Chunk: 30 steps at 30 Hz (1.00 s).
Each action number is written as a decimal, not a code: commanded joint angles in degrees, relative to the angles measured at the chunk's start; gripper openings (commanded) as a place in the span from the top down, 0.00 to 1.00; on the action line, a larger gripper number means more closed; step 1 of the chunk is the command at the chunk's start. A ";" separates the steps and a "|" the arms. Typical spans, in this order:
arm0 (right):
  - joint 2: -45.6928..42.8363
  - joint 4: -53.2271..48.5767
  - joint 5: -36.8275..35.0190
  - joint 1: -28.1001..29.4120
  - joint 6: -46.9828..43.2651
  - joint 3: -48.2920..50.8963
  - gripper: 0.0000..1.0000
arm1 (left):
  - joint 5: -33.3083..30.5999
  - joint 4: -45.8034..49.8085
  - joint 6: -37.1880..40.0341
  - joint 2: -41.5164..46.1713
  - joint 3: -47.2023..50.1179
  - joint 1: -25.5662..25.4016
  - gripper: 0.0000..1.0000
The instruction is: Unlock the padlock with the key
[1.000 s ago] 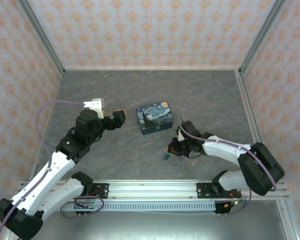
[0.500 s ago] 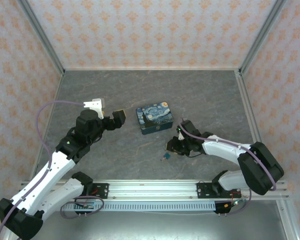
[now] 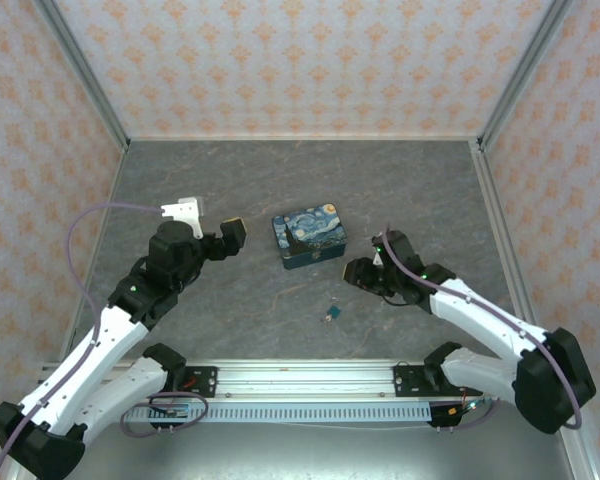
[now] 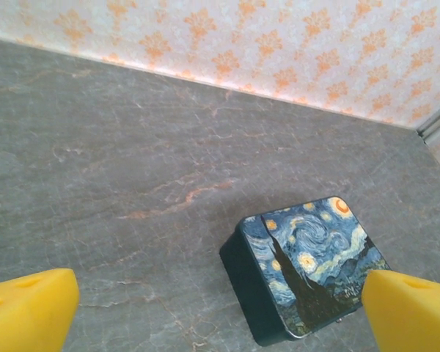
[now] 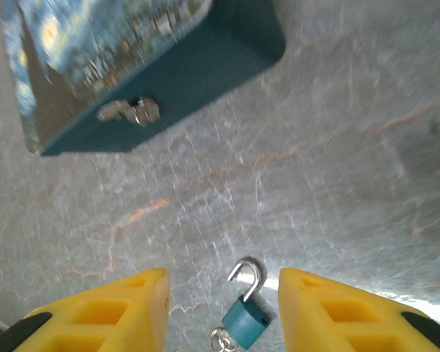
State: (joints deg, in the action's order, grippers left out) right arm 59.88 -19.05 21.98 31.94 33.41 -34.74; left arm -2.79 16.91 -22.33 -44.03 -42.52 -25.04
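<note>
Step in hand, as I judge it: the unlock looks done and this is the let-go; 2 claws, neither grasping anything.

Right claw [image 5: 221, 284]: released, jaws parted, nothing between the pads; padlock [image 5: 245, 320] lies on the table [image 5: 337, 161] below its 2 fingers, touching neither; shackle stands up as an open hook, 1 end free of the body. In the top view it sits just off the claw's tip, toward the near edge, apart from it.

Key [image 5: 218, 340]: probably the small metal bit at the padlock's lower end; too small to tell if it is in the keyway.

Tin [image 5: 154, 73]: beyond the right fingertips, clasp facing the claw.

Left claw [image 4: 220, 312]: spread wide, empty; tin ahead, nearer its right finger.

Next, my guess: lift the right claw straight off without nudging the padlock; no new grasp needed unless the shackle proves not free.
</note>
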 commanded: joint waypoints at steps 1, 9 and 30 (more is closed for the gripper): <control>-4.12 -2.61 -5.20 -1.59 -4.29 -2.52 0.55 | -4.67 -2.49 2.50 1.44 -0.06 -0.26 0.01; -9.87 -6.45 -15.92 -3.76 -16.13 -8.77 0.47 | -9.91 -7.59 7.73 1.46 -0.99 -0.18 0.01; -20.97 19.25 -42.41 -9.11 -39.13 8.99 0.01 | -20.69 -19.39 18.56 -0.86 7.71 2.66 0.00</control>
State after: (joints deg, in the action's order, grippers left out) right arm 39.09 -8.05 -15.75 24.67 -1.67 -27.75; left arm -21.32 1.80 -5.96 -44.56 -36.58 -23.18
